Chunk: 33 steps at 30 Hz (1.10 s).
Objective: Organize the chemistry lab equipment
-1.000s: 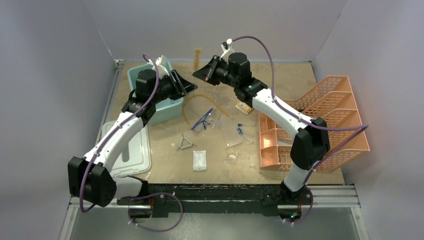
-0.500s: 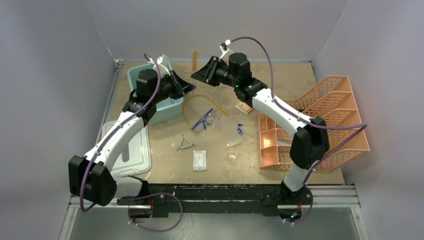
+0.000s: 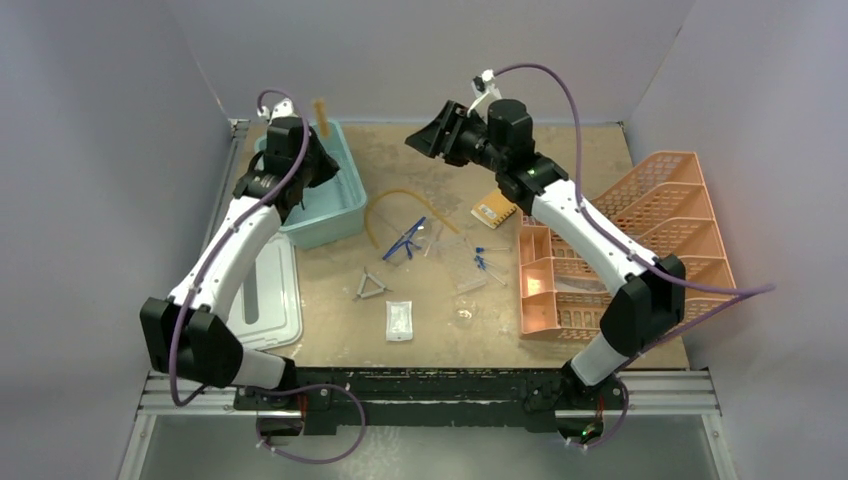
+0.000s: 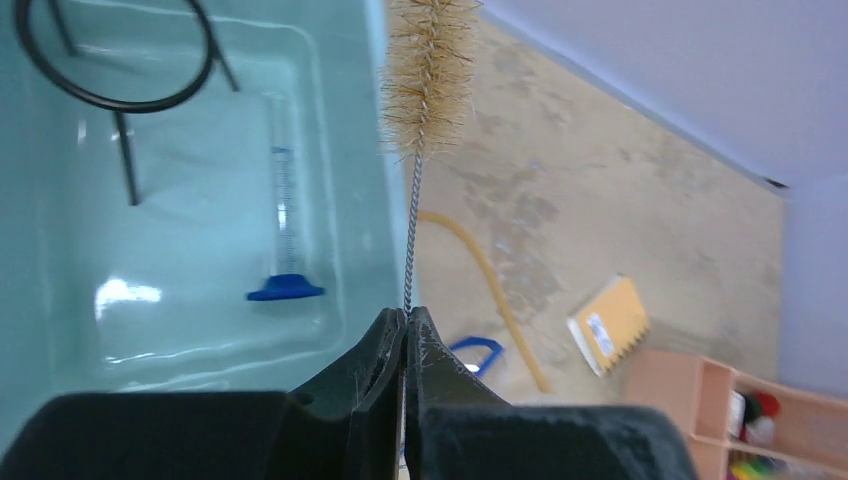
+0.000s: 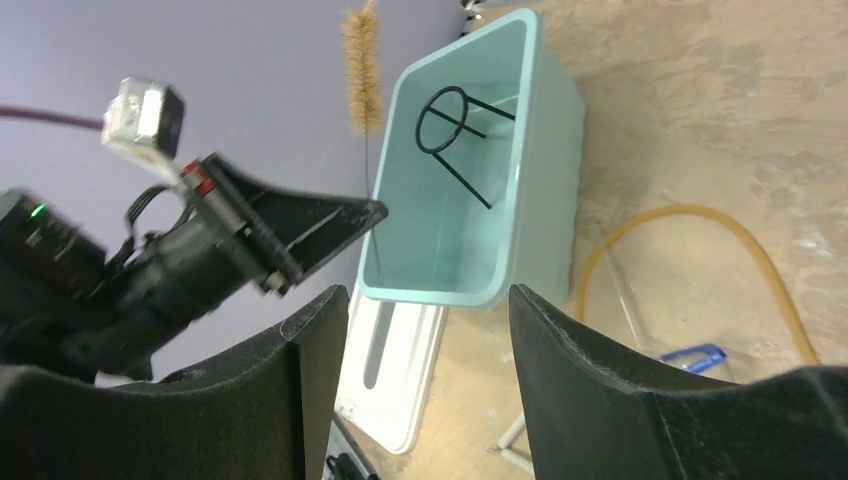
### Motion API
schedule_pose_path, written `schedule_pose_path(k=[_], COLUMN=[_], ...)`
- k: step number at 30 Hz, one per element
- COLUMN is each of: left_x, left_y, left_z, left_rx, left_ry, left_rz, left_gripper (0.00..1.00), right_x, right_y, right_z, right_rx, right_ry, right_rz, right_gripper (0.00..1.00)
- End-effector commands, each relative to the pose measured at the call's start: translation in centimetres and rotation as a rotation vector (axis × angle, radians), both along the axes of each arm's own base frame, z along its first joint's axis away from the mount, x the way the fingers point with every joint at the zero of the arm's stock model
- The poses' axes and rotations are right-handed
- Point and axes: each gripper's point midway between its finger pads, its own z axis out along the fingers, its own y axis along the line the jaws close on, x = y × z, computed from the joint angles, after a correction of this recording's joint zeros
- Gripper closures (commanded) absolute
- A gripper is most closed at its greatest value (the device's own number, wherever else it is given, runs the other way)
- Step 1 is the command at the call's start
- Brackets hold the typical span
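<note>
My left gripper (image 3: 316,148) (image 4: 406,312) is shut on the twisted wire stem of a tan bristle brush (image 3: 321,111) (image 4: 428,70) (image 5: 361,70), held upright above the teal tub (image 3: 345,215) (image 4: 375,150) (image 5: 540,200). A black wire ring tripod (image 4: 120,108) (image 5: 463,183) and a blue-based measuring cylinder (image 4: 283,290) lie inside the tub. My right gripper (image 3: 432,132) (image 5: 428,295) hangs open and empty at the back centre, facing the tub. Amber tubing (image 3: 400,193) (image 5: 690,212), blue-framed goggles (image 3: 405,240), blue-capped tubes (image 3: 488,262), a wire triangle (image 3: 372,289), a white packet (image 3: 399,320) and a small beaker (image 3: 462,315) lie on the table.
The tub's white lid (image 3: 270,300) (image 5: 385,370) lies at the left front. An orange tiered mesh tray (image 3: 640,250) stands at the right. A small yellow spiral notebook lies near the tray's back corner.
The brush passed from my right gripper to my left: the left shut on its stem, the right opened and drew back to the right. My left arm carried the brush left, over the tub.
</note>
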Motion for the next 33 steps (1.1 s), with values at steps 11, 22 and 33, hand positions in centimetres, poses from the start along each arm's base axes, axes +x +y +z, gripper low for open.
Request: schedule_pose_path(k=[11,22,33], left_x=[6.4,9.0,9.3], left_y=[3.1,1.9,1.5], left_z=[-11.0,-15.5,-9.8], left_rx=[0.058,0.027,0.036], left_ry=[0.196,0.257,0.203], left_rz=[-0.010,-0.021,-0.072], left_gripper=[1.00,0.98,0.66], right_x=[0.7,3.4,5.5], right_y=[-4.8,-6.3,-4.9], right_z=[-0.8,-1.6,-6.1], right_rx=[-0.165,-0.195,-0.325], right_ry=[-0.051,-0.039,-0.038], right_rz=[-0.099,-0.104,-0.012], right_gripper=[0.38,0.38,0.39])
